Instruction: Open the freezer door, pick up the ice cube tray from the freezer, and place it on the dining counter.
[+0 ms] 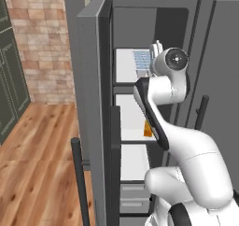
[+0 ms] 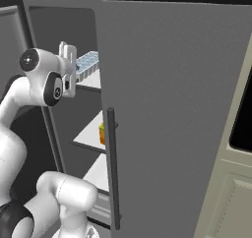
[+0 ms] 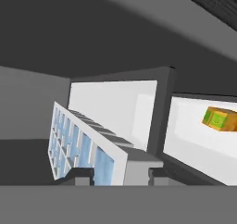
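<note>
The freezer door [image 1: 91, 103] stands swung open to the left, its dark bar handle [image 1: 79, 173] low in the left base view. Inside the freezer [image 1: 133, 117], at the front of the top white shelf, is the light-blue ice cube tray [image 1: 142, 59] [image 2: 87, 62] [image 3: 83, 144]. My gripper [image 1: 156, 52] [image 2: 78, 69] [image 3: 118, 174] reaches into that shelf level and is shut on the tray's near edge, one fingertip [image 3: 78, 176] on each side. I cannot tell whether the tray still touches the shelf. The dining counter is out of view.
A small orange and green carton [image 1: 148, 129] [image 2: 102, 133] [image 3: 218, 119] sits on the shelf below. The wider plain grey door [image 2: 172, 109] with its dark handle [image 2: 112, 168] is closed just right of the freezer. Grey drawers [image 1: 133, 197] are at the bottom; brick wall and wood floor lie left.
</note>
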{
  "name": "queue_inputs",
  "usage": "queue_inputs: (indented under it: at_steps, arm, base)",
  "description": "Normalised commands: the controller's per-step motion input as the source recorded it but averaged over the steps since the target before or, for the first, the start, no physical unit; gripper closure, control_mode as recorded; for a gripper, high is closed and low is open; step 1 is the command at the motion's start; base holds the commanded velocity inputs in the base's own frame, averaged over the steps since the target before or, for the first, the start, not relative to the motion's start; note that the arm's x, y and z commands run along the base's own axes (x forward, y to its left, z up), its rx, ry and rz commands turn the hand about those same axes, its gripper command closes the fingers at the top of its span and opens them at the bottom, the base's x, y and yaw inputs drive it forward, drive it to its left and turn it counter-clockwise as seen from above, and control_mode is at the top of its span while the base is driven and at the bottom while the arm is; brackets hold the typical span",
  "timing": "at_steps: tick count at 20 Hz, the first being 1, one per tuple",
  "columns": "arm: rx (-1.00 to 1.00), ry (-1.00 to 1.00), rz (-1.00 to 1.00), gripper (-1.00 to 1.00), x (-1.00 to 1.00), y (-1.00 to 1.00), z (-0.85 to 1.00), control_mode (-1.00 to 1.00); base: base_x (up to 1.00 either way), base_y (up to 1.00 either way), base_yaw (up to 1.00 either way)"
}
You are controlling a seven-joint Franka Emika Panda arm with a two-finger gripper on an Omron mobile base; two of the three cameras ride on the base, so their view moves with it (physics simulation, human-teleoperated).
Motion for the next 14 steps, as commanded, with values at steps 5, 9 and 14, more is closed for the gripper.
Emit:
queue_inputs:
  at_steps: [5, 9, 14]
  arm:
    - [0.0, 0.0, 0.0, 1.0, -0.73, -0.14, 0.2, -1.0]
    - [0.0, 0.01, 0.0, 1.0, -0.74, -0.09, 0.07, -1.0]
    - [0.0, 0.01, 0.0, 1.0, -0.68, 0.0, 0.03, -1.0]
  base:
    - [0.0, 0.0, 0.0]
    - [0.0, 0.0, 0.0]
    - [0.0, 0.0, 0.0]
